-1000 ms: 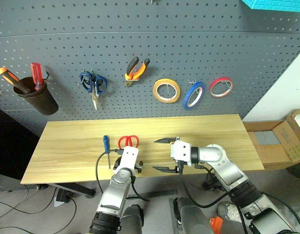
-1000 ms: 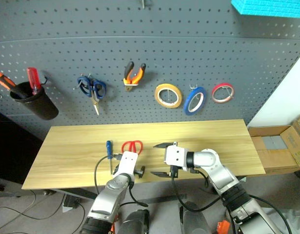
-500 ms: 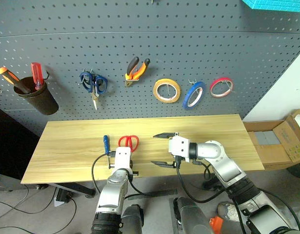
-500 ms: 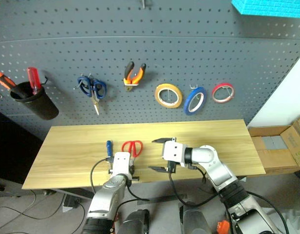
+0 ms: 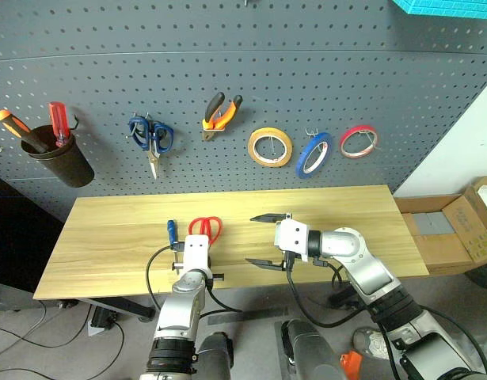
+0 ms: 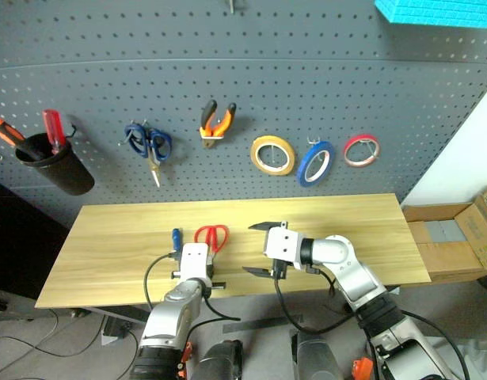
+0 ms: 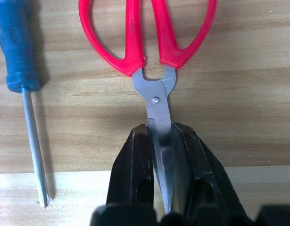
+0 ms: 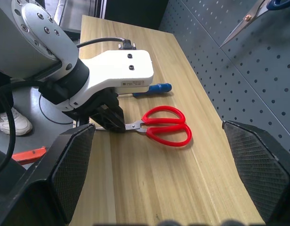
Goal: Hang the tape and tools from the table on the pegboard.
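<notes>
Here, left gripper (image 7: 162,141) clamped on the red-handled scissors' (image 7: 147,40) steel blades near the table's (image 5: 346,214) front edge, blue-handled screwdriver (image 7: 22,80) just beside, right gripper (image 5: 264,241) spread wide, grasping nothing

1. The two eye views look forward and down from above both arms onto the table (image 5: 330,207) and the pegboard (image 5: 243,87) behind it.
2. The left wrist view sits very near the left gripper (image 7: 162,141), facing down on the red-handled scissors (image 7: 147,40).
3. The right wrist view looks along the table from the right gripper (image 8: 159,179) and shares those scissors and the left gripper.
</notes>
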### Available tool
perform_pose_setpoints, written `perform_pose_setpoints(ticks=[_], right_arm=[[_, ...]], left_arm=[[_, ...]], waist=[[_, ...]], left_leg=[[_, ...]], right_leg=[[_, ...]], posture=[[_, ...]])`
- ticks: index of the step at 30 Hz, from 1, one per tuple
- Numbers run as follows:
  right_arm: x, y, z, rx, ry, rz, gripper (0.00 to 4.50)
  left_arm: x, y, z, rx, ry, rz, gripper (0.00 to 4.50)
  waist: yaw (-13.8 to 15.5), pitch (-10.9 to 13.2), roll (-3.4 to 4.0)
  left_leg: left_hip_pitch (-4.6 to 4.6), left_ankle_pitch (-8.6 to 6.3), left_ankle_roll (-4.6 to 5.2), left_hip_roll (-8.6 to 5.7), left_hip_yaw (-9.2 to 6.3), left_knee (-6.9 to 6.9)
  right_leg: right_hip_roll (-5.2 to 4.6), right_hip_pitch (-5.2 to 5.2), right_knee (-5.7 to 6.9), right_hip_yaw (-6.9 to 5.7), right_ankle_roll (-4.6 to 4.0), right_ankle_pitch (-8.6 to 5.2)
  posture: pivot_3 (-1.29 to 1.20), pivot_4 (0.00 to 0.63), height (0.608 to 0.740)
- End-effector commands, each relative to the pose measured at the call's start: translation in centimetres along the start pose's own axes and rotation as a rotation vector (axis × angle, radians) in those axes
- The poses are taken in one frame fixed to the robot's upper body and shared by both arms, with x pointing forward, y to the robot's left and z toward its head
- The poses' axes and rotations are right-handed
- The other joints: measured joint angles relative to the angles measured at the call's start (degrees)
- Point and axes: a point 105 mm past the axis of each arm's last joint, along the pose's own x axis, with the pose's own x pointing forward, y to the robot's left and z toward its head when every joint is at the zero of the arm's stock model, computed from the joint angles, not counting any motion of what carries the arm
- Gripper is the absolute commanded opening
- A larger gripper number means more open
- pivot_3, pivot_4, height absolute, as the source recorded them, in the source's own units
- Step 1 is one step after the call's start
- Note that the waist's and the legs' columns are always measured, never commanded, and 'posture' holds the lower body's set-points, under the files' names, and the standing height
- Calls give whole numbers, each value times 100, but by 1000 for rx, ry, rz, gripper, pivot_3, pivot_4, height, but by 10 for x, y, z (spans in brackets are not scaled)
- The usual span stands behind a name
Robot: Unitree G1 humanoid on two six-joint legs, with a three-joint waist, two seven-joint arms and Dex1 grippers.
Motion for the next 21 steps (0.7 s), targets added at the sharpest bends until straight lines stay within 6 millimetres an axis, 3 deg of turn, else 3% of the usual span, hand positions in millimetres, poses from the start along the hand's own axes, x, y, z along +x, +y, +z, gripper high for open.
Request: perform_pose_setpoints(ticks=[1,6,9,13,21], right_arm=[[-3,-10,8,-26,-28,-28,4500],[-2,-12,7,-34,-27,-35,4500],[-3,-17,8,-41,-29,-45,4500],[-6,-20,7,-34,-30,-62,4500],[-27,-26,25,70,-120,-106,4500]], left_arm=[[0,0,1,14,-6,-2,255],[-1,-1,15,58,-62,-18,255],[-7,-4,39,130,-159,-35,255],[-17,-4,53,172,-226,-40,255],[-66,19,73,350,-434,-7,255]], waist=[[0,0,0],[1,0,0],[3,-1,0],[19,-12,-1],[63,-70,-3]], left_leg=[[-1,0,0,0,0,0],[-5,0,-1,0,0,0],[-8,0,-1,0,-1,0],[-12,0,-2,-1,-1,1],[-12,-6,-13,2,-2,-3]], right_leg=[[0,0,0,0,0,0],[0,-4,0,0,2,1],[0,-6,-1,-1,3,2],[-2,-7,-2,-1,5,4],[-3,-10,-3,0,1,2]], posture=[[-153,218,740],[-150,209,740],[-145,188,740],[-131,157,740],[-89,105,740]])
